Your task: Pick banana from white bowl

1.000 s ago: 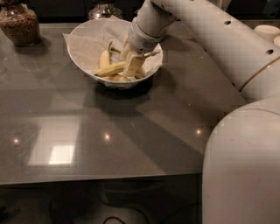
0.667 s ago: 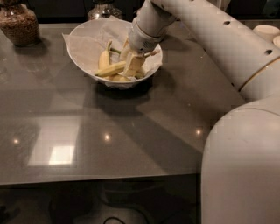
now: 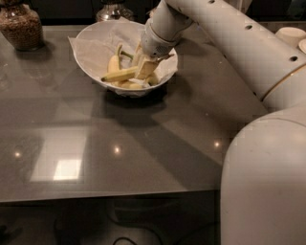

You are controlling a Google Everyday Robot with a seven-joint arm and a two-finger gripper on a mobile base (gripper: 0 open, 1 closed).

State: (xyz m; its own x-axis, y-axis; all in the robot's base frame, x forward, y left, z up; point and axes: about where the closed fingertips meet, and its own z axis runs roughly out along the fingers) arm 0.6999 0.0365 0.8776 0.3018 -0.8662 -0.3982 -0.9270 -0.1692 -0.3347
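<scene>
The white bowl (image 3: 91, 48), lined with crumpled white paper, stands at the back middle of the grey table. Inside it lie the long, slim, pale banana (image 3: 119, 74), pointing left, and shorter yellow bananas with green stems (image 3: 114, 61). My gripper (image 3: 146, 68) reaches down into the bowl from the right. Its fingers are closed on the right end of the slim banana, which sticks out to the left just above the others.
A glass jar with brown contents (image 3: 21, 26) stands at the back left. Another glass jar (image 3: 112, 9) is right behind the bowl. A white cup (image 3: 289, 36) sits at the far right. My arm and body (image 3: 267, 167) fill the right side.
The gripper stays at nearly the same spot in the bowl. The slim banana now sticks out more level to its left, slightly raised off the other bananas.
</scene>
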